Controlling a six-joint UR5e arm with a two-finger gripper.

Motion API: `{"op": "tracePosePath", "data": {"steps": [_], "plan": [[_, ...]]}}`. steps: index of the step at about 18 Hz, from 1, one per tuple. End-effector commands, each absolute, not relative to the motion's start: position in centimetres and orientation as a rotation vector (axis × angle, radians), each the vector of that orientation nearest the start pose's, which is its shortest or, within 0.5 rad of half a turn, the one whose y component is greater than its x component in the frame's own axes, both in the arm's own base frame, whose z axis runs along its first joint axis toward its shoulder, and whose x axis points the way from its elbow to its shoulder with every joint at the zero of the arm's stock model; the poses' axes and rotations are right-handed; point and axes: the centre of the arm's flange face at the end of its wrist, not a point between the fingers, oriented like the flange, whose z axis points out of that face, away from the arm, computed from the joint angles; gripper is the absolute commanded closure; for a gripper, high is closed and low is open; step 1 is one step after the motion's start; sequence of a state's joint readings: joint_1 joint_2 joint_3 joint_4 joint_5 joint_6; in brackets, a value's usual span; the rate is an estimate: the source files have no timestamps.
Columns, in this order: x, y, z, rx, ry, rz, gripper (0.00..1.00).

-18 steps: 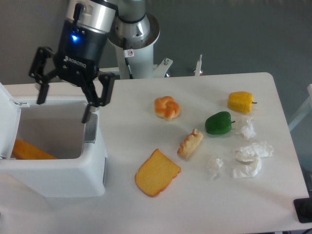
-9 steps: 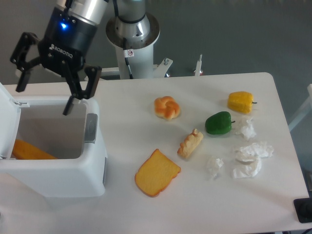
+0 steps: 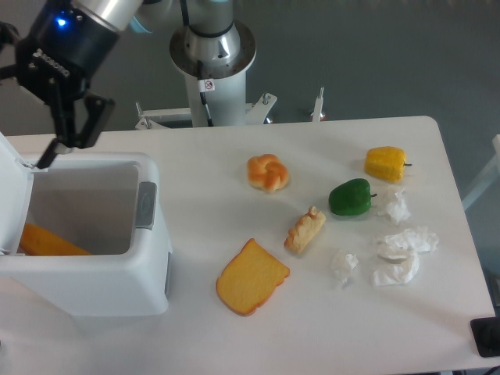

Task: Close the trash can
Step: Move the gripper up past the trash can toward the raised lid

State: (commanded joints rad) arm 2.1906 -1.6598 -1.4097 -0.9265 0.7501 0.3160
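The trash can (image 3: 94, 281) is a large white bin at the table's left, its top uncovered. Its lid (image 3: 11, 195) stands upright at the frame's left edge. A grey latch tab (image 3: 145, 205) sits on the right rim. An orange item (image 3: 47, 243) lies inside at the left. My gripper (image 3: 8, 144) hangs above the bin's back left corner, open and holding nothing. One finger (image 3: 69, 129) reaches down to the top of the lid; whether it touches is unclear. The other finger is mostly cut off by the frame's edge.
On the table right of the bin lie a bread slice (image 3: 251, 276), a bun (image 3: 268, 173), a pastry (image 3: 305, 229), a green pepper (image 3: 349, 197), a yellow pepper (image 3: 386, 162) and crumpled tissues (image 3: 400, 254). The arm's base (image 3: 212, 55) stands at the back.
My gripper has moved left and a little up, from above the bin's right rim to above its back left corner by the lid. The bin and lid have not moved.
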Motion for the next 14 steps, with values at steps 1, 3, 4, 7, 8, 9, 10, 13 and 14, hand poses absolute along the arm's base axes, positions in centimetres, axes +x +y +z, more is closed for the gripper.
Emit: {"op": "tracePosePath", "data": {"steps": [1,3,4,7,8,9,10,13,14], "plan": [[-14.9,56.7,62.9,-2.143,0.026,-0.466,0.0],[-14.0,56.9,63.6,-2.135,0.047,-0.474,0.0],[-13.3,57.0,63.7,-2.133,0.06,-0.479,0.0],[-11.8,57.4,63.4,-2.137,0.09,-0.502,0.0],[-11.6,57.4,63.6,-2.129,0.103,-0.506,0.0],[-11.4,57.4,64.2,-2.109,0.119,-0.519,0.0],[-11.2,57.4,64.6,-2.1,0.126,-0.526,0.0],[-10.7,57.5,64.6,-2.099,0.136,-0.535,0.0],[-10.0,57.9,64.3,-2.101,0.151,-0.551,0.0]]}}
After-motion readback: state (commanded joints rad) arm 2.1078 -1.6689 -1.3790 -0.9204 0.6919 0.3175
